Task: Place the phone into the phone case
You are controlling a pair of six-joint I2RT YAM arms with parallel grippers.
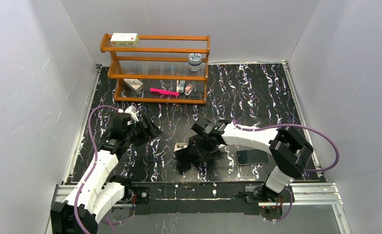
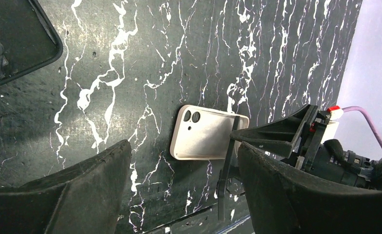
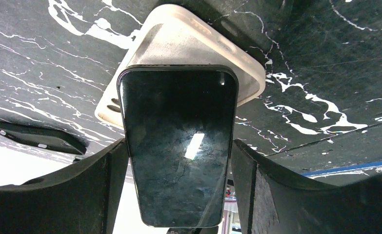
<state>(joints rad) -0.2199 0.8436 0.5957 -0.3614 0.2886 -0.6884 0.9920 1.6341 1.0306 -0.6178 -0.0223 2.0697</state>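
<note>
My right gripper (image 1: 194, 154) (image 3: 176, 151) is shut on the phone (image 3: 179, 151), a slim one with a dark glossy screen, gripping its long sides. The phone (image 1: 190, 157) hangs tilted, its far end over a beige shell with camera cutouts (image 3: 198, 46) (image 1: 181, 146) (image 2: 203, 134) that lies on the table. I cannot tell whether they touch. The black phone case (image 2: 18, 44) (image 3: 37, 139) lies flat farther left. My left gripper (image 1: 147, 129) (image 2: 184, 151) is open and empty, above the table and left of the beige shell.
A second dark-screened phone (image 1: 251, 156) lies flat to the right of my right gripper. An orange wooden shelf (image 1: 157, 49) with small items stands at the back. The table's front rail (image 1: 193, 187) runs in front of the held phone. White walls close in both sides.
</note>
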